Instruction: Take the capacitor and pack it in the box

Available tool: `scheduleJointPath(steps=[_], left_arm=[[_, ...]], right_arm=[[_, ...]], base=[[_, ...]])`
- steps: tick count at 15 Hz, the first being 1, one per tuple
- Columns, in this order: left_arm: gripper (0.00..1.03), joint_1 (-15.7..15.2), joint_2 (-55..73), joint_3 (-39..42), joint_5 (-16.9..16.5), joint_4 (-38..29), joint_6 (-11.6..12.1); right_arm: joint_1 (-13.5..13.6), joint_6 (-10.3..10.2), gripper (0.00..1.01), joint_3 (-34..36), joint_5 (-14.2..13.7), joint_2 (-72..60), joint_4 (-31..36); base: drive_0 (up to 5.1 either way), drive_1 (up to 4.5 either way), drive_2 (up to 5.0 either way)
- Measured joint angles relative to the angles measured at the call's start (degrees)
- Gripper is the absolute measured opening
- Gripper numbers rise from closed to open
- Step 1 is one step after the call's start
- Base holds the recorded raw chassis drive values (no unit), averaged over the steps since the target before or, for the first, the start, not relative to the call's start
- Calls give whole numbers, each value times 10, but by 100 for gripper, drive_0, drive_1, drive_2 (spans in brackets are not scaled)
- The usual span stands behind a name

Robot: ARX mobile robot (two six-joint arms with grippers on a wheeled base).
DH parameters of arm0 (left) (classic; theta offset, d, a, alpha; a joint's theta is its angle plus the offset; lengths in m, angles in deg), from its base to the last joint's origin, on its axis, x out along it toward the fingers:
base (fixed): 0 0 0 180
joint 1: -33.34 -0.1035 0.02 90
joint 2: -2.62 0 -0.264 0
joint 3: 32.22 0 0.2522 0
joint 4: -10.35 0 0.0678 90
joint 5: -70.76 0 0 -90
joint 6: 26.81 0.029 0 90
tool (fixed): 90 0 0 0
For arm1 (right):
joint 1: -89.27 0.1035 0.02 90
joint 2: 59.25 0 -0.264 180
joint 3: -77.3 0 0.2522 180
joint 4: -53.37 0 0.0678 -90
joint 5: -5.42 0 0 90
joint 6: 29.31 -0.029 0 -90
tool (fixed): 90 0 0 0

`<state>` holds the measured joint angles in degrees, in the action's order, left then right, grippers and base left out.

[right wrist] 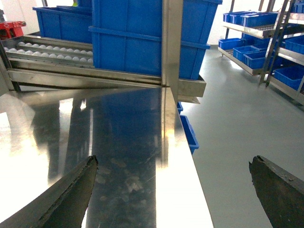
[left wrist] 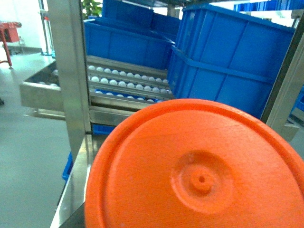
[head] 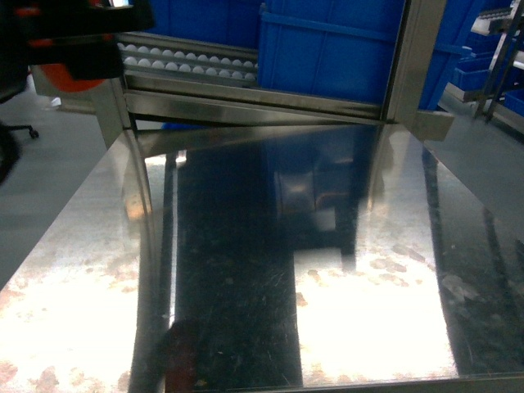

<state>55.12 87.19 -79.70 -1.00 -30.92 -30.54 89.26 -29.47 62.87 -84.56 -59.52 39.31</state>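
The capacitor [left wrist: 199, 175] is a big orange round body with a dimpled centre, and it fills the lower half of the left wrist view. In the head view it shows as an orange patch [head: 78, 80] under my black left gripper [head: 78, 61] at the top left, held in the air beside the rack leg. The left fingers are hidden behind it. My right gripper [right wrist: 172, 164] is open, with its dark fingertips [right wrist: 88, 171] wide apart over the right edge of the steel table [right wrist: 118, 133] and nothing between them. The box is out of view.
Blue crates [head: 327, 57] stand on a rack behind the shiny table [head: 246, 286], beside a roller conveyor [head: 188, 65]. A steel post [right wrist: 172, 42] rises at the table's far right corner. Shelves with blue bins [right wrist: 256, 42] line the grey floor to the right.
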Motion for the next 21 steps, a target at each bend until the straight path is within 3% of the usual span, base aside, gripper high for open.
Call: scheduleJointPath(steps=[1,6,10,21], left_arm=[[44,3,-65,44,13,0,13],[44,18,-170,102,56,-2,40],[44,36,-271,158,94,56,42],[44,36,-280,165,98,57,42]], right_arm=[[0,0,98,0,0,0,0],[0,0,98,0,0,0,0],[0,0,98,0,0,0,0],[0,0,98,0,0,0,0]], base=[[0,0,0],[0,0,0],[0,0,0],[0,0,0]])
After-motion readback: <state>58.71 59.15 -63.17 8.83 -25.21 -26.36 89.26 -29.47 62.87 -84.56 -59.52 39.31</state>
